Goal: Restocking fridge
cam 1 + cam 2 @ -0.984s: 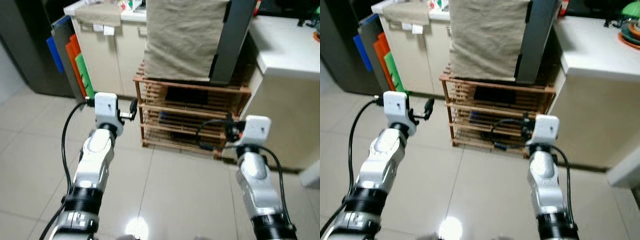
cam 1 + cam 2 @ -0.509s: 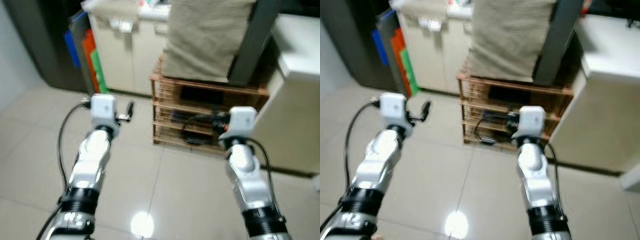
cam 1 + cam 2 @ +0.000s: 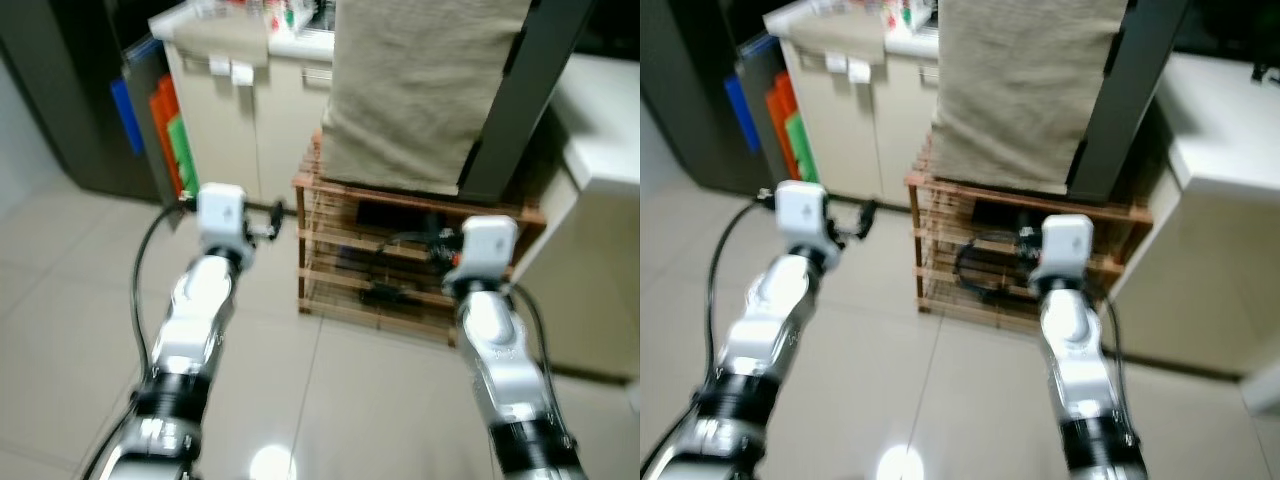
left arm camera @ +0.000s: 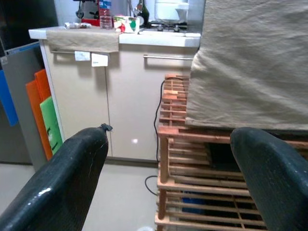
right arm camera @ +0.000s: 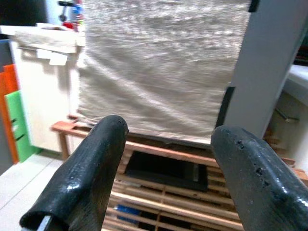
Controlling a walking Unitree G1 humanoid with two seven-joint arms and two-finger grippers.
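Tiled floor (image 3: 80, 300), wooden rack (image 3: 400, 260), beige cabinets (image 3: 250, 130).

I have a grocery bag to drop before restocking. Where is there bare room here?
The tiled floor left of the wooden rack, before the cabinet, is bare. The white counter on the right shows a bare top. The rack's shelves hold dark items and cables; cloth drapes its top. Both grippers, left and right, are open.

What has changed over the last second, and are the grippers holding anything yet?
Mostly the camera has shifted as the robot moves: the wooden rack and its cloth-covered box now sit a little further right in the head views. Nothing was picked up or released. The left gripper and right gripper stay raised in front, open and empty, pointing towards the rack and the cabinet.
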